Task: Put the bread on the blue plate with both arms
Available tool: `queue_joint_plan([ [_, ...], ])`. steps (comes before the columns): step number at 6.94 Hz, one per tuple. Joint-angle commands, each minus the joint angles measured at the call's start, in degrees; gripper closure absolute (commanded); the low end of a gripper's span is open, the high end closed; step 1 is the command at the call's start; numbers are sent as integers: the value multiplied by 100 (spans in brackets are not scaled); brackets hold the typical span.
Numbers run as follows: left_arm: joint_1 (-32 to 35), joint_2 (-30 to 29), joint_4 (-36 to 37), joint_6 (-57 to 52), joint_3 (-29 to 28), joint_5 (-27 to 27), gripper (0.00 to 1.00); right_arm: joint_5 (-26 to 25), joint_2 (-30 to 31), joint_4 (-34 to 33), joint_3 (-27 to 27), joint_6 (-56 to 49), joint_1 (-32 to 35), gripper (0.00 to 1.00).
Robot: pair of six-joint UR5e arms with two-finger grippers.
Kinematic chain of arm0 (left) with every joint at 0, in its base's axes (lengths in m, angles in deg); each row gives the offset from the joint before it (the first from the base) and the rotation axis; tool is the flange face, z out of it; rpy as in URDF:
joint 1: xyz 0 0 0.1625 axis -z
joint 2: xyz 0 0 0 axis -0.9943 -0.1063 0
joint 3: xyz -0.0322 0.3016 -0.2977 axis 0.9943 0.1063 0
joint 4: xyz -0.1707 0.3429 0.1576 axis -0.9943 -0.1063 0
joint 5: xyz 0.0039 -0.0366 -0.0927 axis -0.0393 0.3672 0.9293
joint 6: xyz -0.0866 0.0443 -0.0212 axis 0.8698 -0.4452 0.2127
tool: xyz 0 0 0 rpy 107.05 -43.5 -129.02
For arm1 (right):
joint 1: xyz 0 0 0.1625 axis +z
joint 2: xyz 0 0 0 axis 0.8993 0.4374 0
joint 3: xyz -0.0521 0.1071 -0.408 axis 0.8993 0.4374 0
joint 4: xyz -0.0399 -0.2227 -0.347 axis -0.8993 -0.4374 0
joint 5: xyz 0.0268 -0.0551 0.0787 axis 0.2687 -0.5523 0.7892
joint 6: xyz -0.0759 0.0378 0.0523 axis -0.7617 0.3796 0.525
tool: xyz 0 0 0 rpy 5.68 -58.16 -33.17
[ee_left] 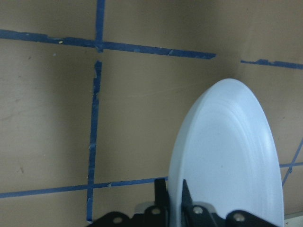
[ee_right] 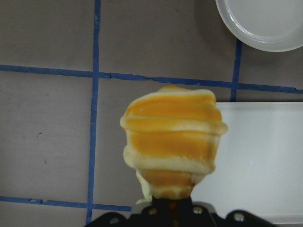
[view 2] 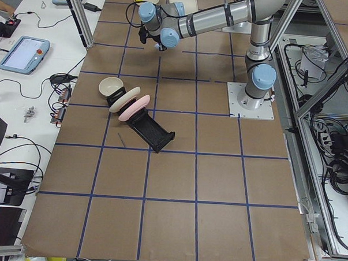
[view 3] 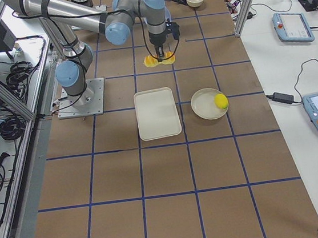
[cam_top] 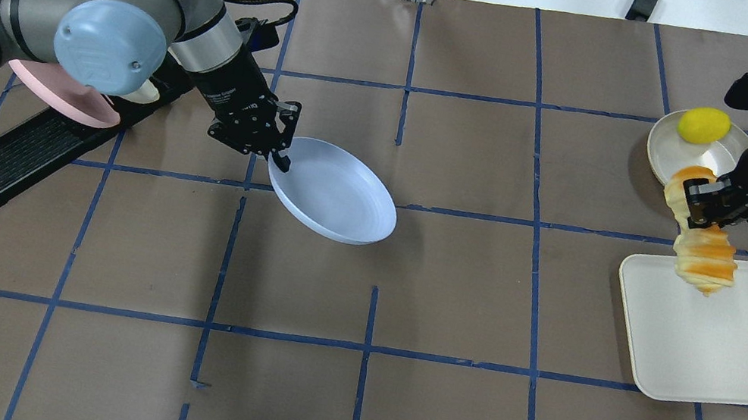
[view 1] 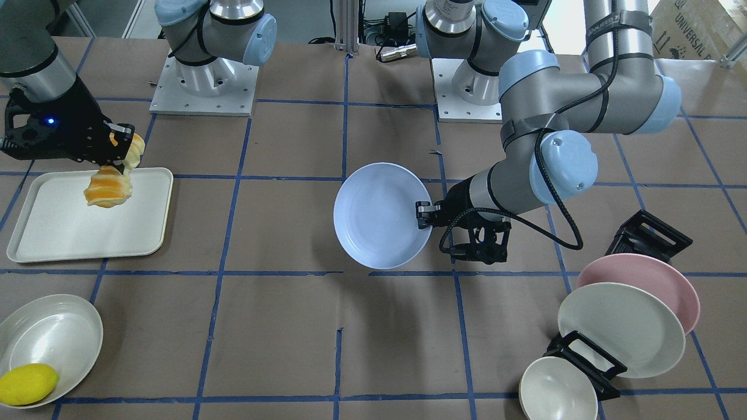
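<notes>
The blue plate [cam_top: 335, 190] hangs tilted above the table's middle, held by its rim in my left gripper [cam_top: 279, 151], which is shut on it. It also shows in the front view [view 1: 379, 214] and the left wrist view [ee_left: 227, 161]. The bread [cam_top: 702, 249], orange and cream striped, hangs from my right gripper [cam_top: 692, 201], which is shut on its upper end, above the far-left corner of the white tray [cam_top: 741, 352]. The bread also shows in the front view [view 1: 110, 185] and the right wrist view [ee_right: 171, 142].
A cream bowl [cam_top: 718, 159] with a yellow lemon [cam_top: 704, 124] stands beyond the tray. A black dish rack [cam_top: 22, 152] at the left holds a pink plate [cam_top: 59, 97]; in the front view it holds a cream plate [view 1: 621, 329] and a small bowl [view 1: 557, 389].
</notes>
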Motion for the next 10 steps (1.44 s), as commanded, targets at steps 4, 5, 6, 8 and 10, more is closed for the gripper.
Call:
queue_joint_plan([
  [4, 371, -560, 904, 298, 127, 465, 92, 50, -460, 85, 716, 824, 995, 96],
  [5, 467, -682, 1429, 341, 153, 457, 82, 50, -461, 94, 752, 825, 996, 96],
  [6, 520, -788, 1495, 333, 136, 474, 79, 250, -461, 111, 743, 833, 1005, 96],
  [8, 538, -833, 1705, 579, 127, 465, 52, 261, -470, 112, 743, 851, 1005, 96],
  [10, 477, -702, 2005, 579, 119, 456, 21, 235, -461, 120, 743, 842, 1005, 96],
])
